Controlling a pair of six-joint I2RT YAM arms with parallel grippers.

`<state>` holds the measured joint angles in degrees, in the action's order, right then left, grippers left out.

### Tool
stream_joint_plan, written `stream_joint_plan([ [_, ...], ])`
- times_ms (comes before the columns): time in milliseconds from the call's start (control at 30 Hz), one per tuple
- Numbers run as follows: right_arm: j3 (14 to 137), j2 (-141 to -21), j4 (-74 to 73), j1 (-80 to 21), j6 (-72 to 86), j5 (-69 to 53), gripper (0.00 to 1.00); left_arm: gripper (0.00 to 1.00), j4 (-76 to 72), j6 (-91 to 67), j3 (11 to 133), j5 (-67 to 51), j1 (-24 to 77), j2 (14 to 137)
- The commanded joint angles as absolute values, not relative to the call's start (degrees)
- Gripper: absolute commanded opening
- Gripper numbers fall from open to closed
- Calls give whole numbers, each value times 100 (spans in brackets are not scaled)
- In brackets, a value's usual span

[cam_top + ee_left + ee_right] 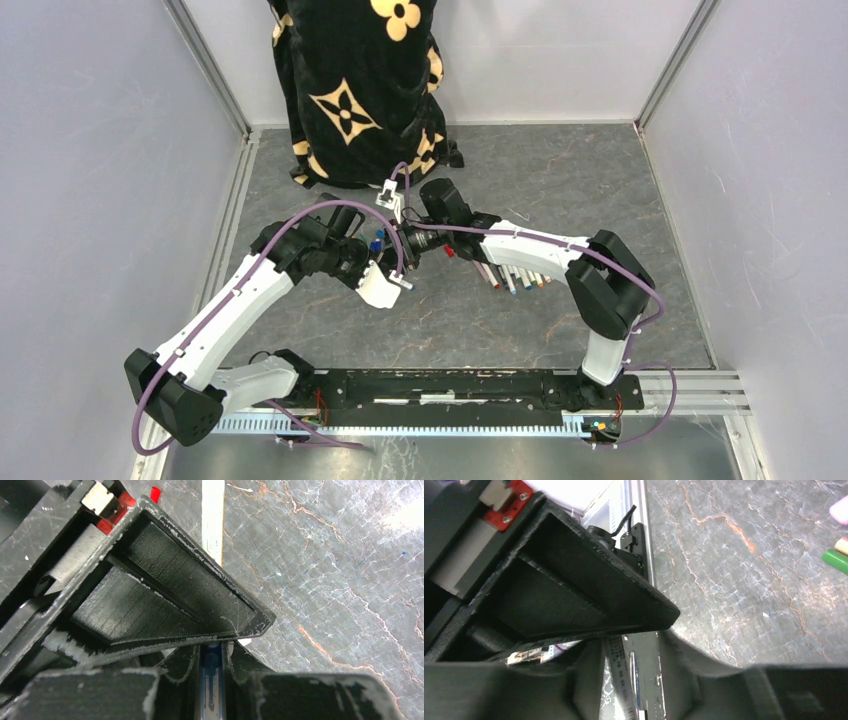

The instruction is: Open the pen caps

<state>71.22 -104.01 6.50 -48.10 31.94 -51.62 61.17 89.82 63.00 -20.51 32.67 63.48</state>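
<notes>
My left gripper [385, 258] is shut on a pen [212, 682], gripped at its blue end. A white barrel [212, 520] shows past the upper finger, in line with that blue end. My right gripper [412, 243] is close beside it at mid-table. Its jaws stand open and nothing is between them [639, 680]; only the table rail shows through the gap. Several white pens [512, 276] lie in a row on the table under the right forearm. A small red cap [448, 252] lies near them. Pink [841, 509] and green [835, 560] pieces show at the edge of the right wrist view.
A black cloth with a cream flower pattern [360, 90] hangs at the back of the grey marbled table [560, 170]. Metal frame posts and pale walls close in both sides. The arms' base rail [450, 390] runs along the near edge.
</notes>
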Motion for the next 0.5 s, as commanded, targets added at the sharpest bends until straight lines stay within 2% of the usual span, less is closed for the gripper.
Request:
stream_joint_plan([
  [0, 7107, -10293, 1173, -4799, 3444, -5355, 32, 2, 6030, 8655, 6546, -2386, 3324, 6379],
  [33, 7100, -10285, 1206, -4799, 3488, -5369, 15, 5, 6045, 8657, 6548, -2376, 3342, 6376],
  [67, 7103, -10275, 1184, -4799, 3483, -5379, 4, 11, 6063, 8653, 6543, -2348, 3356, 6380],
  [100, 7103, -10252, 1159, -4795, 3471, -5387, 0, 16, 6090, 8679, 6544, -2302, 3358, 6381],
  [200, 7057, -10189, 991, -4792, 3372, -5455, 0, 47, 6085, 8742, 6480, -2103, 3358, 6377],
  [233, 7005, -10160, 961, -4790, 3345, -5473, 0, 51, 6056, 8763, 6447, -2059, 3357, 6346],
  [367, 6816, -10080, 1054, -4790, 3385, -5552, 0, 52, 5970, 8846, 6380, -2015, 3358, 6306],
  [467, 6806, -10076, 1164, -4790, 3485, -5624, 0, 45, 5955, 8839, 6439, -2022, 3357, 6383],
])
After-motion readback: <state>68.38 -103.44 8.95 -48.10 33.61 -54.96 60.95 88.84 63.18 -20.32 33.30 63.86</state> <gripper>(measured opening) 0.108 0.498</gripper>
